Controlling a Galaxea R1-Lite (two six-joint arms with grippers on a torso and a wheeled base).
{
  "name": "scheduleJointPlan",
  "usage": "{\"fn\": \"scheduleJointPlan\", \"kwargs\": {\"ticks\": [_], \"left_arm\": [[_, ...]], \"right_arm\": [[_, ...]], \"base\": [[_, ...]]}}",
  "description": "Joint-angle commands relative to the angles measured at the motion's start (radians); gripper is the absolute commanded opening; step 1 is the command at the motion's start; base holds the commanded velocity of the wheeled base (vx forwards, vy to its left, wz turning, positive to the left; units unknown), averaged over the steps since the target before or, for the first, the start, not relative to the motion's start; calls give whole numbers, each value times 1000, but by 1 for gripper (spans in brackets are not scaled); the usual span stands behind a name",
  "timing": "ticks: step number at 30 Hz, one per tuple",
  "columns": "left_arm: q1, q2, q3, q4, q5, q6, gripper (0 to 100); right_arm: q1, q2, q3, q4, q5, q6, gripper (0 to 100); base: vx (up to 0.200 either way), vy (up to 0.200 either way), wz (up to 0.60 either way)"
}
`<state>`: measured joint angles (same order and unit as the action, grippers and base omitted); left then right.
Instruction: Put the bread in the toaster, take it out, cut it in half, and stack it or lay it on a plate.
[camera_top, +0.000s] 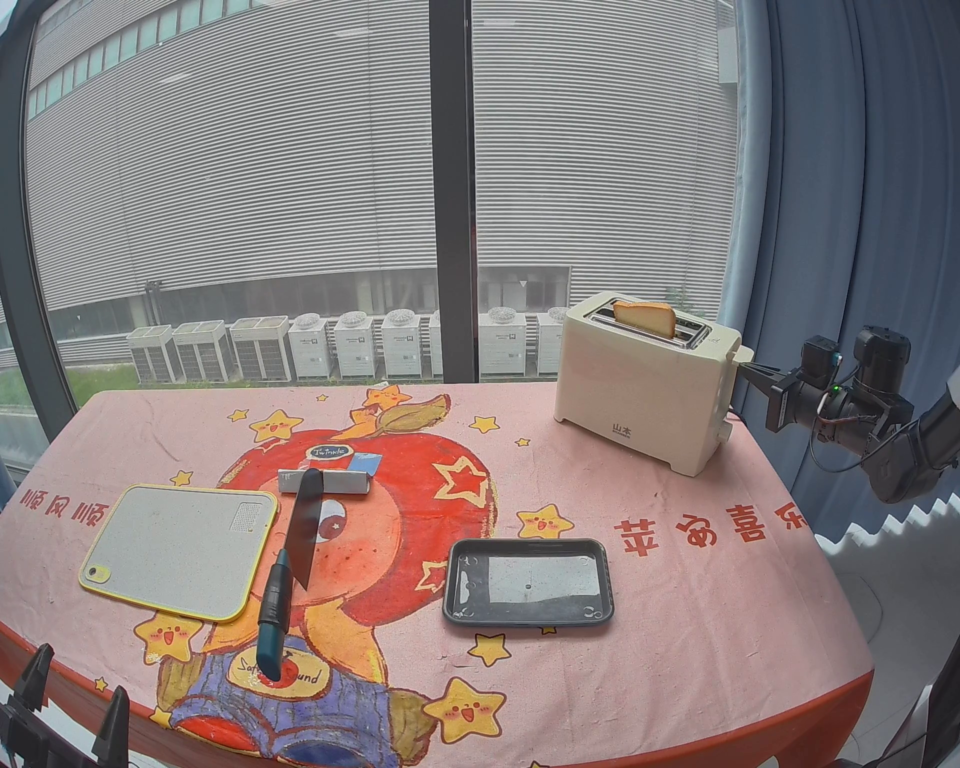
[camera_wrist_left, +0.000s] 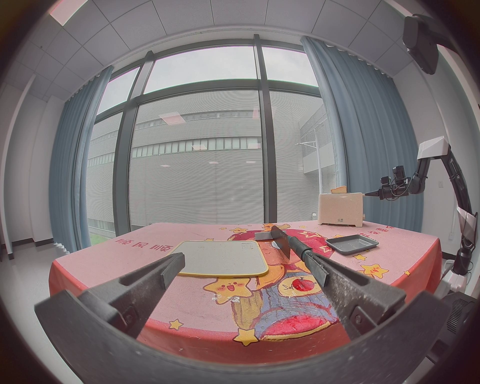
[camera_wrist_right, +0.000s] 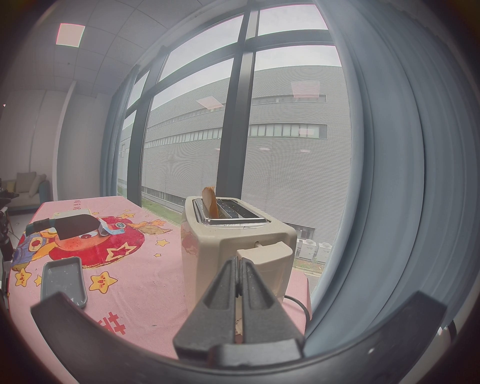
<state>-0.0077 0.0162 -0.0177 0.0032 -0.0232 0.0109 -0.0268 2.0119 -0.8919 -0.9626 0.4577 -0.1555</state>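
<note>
Looking along my right hand (camera_wrist_right: 239, 262), I see its two dark fingers clenched flat together, gripping nothing. The tip sits right at the cream lever tab (camera_wrist_right: 265, 256) on the end of the cream two-slot toaster (camera_top: 640, 395); I cannot tell whether it touches. I judge that a closed hand makes one blunt point, better for pressing a lever than spread fingers.

Just past that hand, the golden-brown slice of bread (camera_top: 645, 318) stands upright in one slot, its top well proud of the rim. I therefore read the lever as up, though I cannot say whether the slice is toasted.

Farther out on the pink cartoon-printed desk (camera_top: 700, 620) lies the shallow black rectangular plate (camera_top: 605, 585), bare, waiting for the halves. Beyond it the teal-handled knife (camera_top: 290, 565) leans its dark blade on a small grey block (camera_top: 335, 482), just beside the grey yellow-edged cutting board (camera_top: 180, 550).

My left hand (camera_wrist_left: 240, 260) hangs released and empty off the desk's near edge. Board and knife lie nearest it, handy for the cutting.
</note>
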Motion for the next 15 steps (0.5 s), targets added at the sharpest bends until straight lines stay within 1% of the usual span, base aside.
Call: {"fn": "scheduleJointPlan", "kwargs": {"ticks": [1,15], "left_arm": [[0,-16,18,0,0,0,100],[0,-16,18,0,0,-2,100]], "right_arm": [[-2,10,-1,1,-1,-1,0],[-7,13,14,2,-2,-1,0]], "base": [[0,0,0],[0,0,0]]}}
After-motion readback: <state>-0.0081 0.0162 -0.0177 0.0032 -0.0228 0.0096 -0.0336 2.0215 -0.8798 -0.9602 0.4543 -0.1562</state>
